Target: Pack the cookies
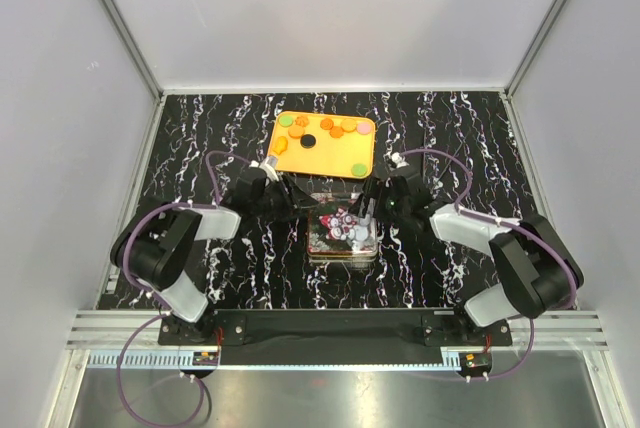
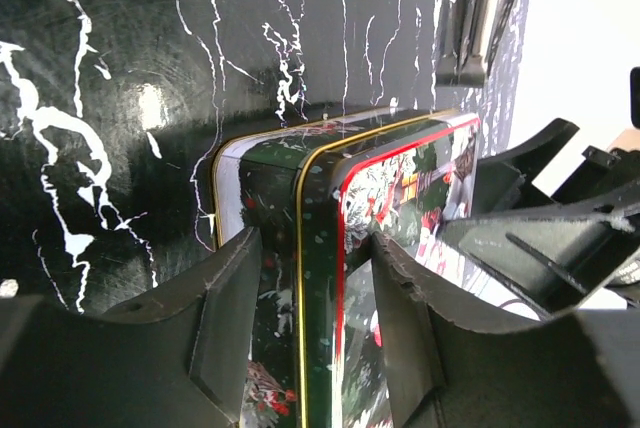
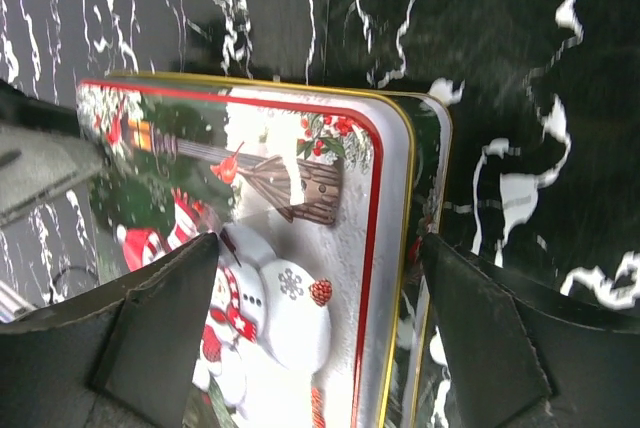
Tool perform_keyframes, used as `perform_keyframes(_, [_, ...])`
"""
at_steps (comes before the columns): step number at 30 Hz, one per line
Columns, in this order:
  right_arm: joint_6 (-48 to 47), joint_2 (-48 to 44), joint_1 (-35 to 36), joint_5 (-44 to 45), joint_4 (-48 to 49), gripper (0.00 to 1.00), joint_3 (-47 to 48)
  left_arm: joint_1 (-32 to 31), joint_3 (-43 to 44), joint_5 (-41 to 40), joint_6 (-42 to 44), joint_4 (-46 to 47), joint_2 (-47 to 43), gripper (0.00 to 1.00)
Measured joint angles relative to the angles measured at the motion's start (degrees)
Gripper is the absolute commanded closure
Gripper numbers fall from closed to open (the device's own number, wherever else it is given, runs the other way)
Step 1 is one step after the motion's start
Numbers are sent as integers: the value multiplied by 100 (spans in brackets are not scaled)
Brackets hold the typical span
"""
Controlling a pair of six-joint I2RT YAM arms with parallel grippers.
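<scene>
Cookies sat loose on the orange tray at the far centre; none were in the tin, which was just near of the tray with its snowman lid on. Both arms were at the tin, not the cookies. Left gripper straddled the tin's left corner, one finger outside the wall and one over the lid. Can't tell if it was clamped or just hovering. Right gripper was spread wide across the lid's right edge, with a gap showing at the rim, so released. Lid probably had to come off first. Cookies looked light, thin and stiff, probably slick on the tray and low enough to be awkward. I'd pinch each across its rim, one at a time, fingertips down near the tray surface.
</scene>
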Motion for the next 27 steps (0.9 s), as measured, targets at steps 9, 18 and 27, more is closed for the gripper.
perform_keyframes(9, [205, -337, 81, -46, -83, 33, -284, -72, 638, -175, 562, -1346, -186, 63])
perform_keyframes(18, [144, -562, 103, 109, -1034, 3, 13, -98, 1327, -780, 1270, -3165, -605, 38])
perform_keyframes(27, [-114, -1029, -120, 186, -1827, 0, 570, -92, 2177, -1152, 1794, -4409, -1375, 26])
